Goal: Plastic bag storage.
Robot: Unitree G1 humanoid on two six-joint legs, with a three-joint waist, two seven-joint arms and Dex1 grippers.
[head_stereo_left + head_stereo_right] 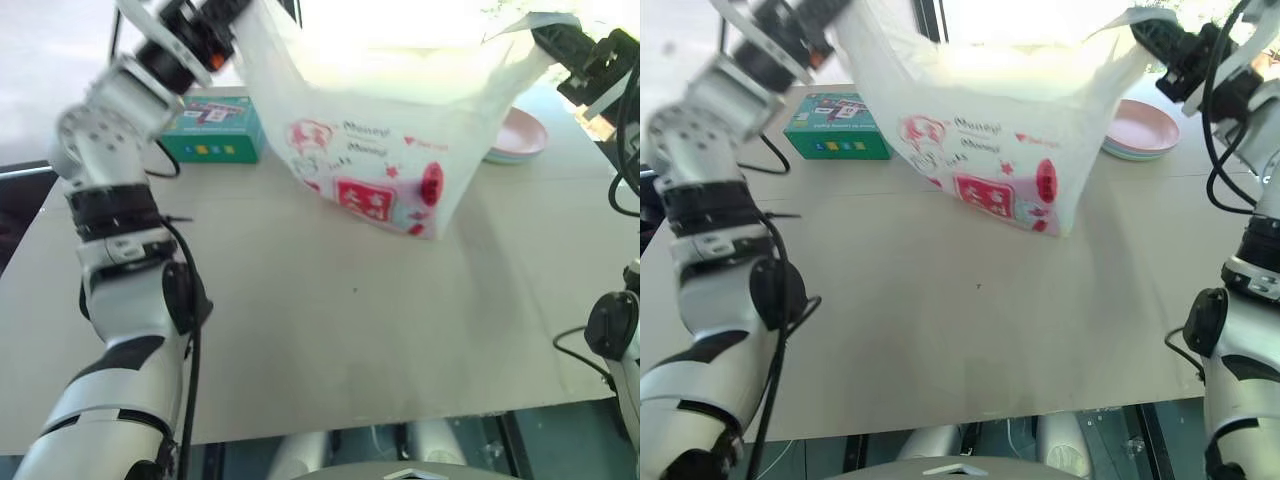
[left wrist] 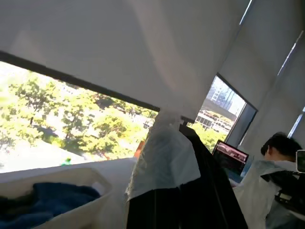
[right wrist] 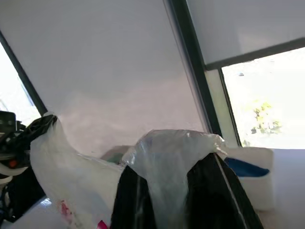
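Both grippers are raised above the far half of the table (image 1: 330, 340), each pinching one loop handle of the plastic bag (image 1: 400, 130). Left gripper (image 1: 235, 12): black fingers (image 2: 200, 191) closed narrow on a bunched fold of thin white film, which drapes over one finger in the left wrist view. Right gripper (image 1: 1155, 38): same state, fingers (image 3: 224, 195) clamped narrow on the opposite handle, film draped between and over them in the right wrist view. Bag hangs stretched between the two hands, mouth up, pink-red print facing the robot; lowest corner looks to be at or just above the tabletop, contact cannot be told. Near half of the table is bare beige board. Behind the bag on the robot's left, a teal box (image 1: 213, 132) lies flat on the table. Behind it on the right, a stack of plates, the top one pink, partly hidden by the bag.
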